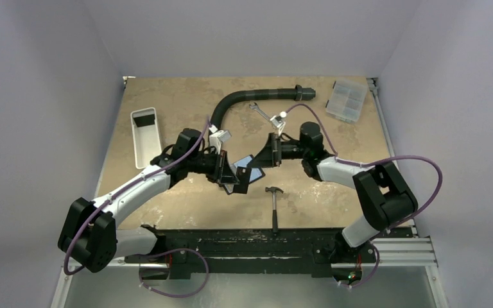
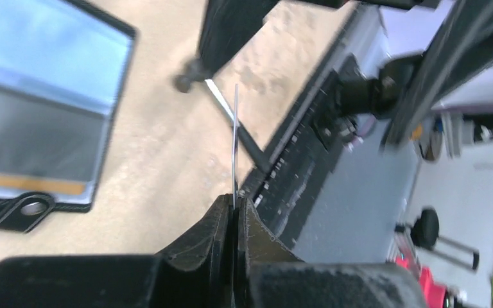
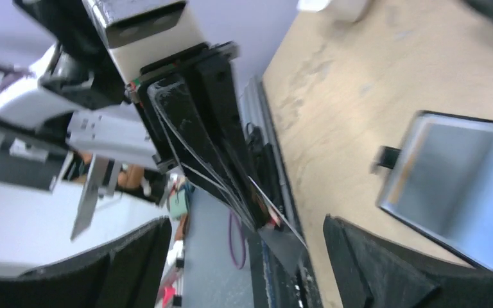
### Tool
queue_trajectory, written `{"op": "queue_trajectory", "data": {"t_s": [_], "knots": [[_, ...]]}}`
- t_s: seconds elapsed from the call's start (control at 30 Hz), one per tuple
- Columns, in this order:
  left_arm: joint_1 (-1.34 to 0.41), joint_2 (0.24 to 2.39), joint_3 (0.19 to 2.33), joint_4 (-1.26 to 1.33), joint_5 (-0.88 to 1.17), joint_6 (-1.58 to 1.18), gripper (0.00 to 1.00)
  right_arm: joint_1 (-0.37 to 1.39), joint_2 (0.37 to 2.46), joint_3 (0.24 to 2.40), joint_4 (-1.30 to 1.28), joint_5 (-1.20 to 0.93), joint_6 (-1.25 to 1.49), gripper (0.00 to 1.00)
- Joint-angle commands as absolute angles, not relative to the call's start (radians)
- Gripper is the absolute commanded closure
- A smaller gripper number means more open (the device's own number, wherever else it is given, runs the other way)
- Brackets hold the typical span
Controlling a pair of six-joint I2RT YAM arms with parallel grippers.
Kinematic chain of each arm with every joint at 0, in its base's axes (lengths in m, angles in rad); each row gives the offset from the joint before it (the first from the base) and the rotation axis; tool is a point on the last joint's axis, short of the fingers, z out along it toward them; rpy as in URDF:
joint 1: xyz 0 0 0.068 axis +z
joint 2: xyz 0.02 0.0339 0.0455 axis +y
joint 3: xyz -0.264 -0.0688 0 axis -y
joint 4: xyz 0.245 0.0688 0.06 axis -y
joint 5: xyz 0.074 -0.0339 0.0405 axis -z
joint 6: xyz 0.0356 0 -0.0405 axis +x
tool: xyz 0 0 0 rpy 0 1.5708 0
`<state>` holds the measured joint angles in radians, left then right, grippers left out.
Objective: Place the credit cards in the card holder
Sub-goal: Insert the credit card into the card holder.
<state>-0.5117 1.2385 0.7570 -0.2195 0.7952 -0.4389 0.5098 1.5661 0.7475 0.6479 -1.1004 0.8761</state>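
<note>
Top view: the left hand (image 1: 231, 176) and right hand (image 1: 265, 155) face each other over the middle of the tan table (image 1: 186, 96). The black folding card holder (image 1: 249, 168) lies open and flat between them, glossy pockets up. A black-headed hammer (image 1: 274, 200) lies just on the near side of it.

Left wrist view: the left hand's jaws are pressed together on a thin dark credit card (image 2: 235, 138). It's seen edge-on, sticking straight out from the tips above the table. The holder lies apart to the left.

Right wrist view: the right hand's fingers (image 3: 372, 269) stand wide apart, gripping nothing. The card pinched by the left hand pokes into the gap, clear of both fingers. The open holder lies on the table to the right.
</note>
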Motion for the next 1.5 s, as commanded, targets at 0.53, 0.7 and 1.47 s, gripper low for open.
{"op": "queue_trajectory", "data": {"t_s": [0.53,0.7,1.47], "knots": [[-0.448,1.332,0.717,-0.087,0.195,-0.794,1.0,0.408,1.789,0.903,0.566,-0.689,0.659,0.4],[-0.448,1.369,0.743,-0.119,0.12,-0.782,1.0,0.419,1.836,0.921,0.487,-0.551,0.582,0.66],[-0.419,1.422,0.848,-0.042,0.304,-0.734,1.0,0.534,1.659,0.75,0.364,-0.408,0.57,0.52]]}}
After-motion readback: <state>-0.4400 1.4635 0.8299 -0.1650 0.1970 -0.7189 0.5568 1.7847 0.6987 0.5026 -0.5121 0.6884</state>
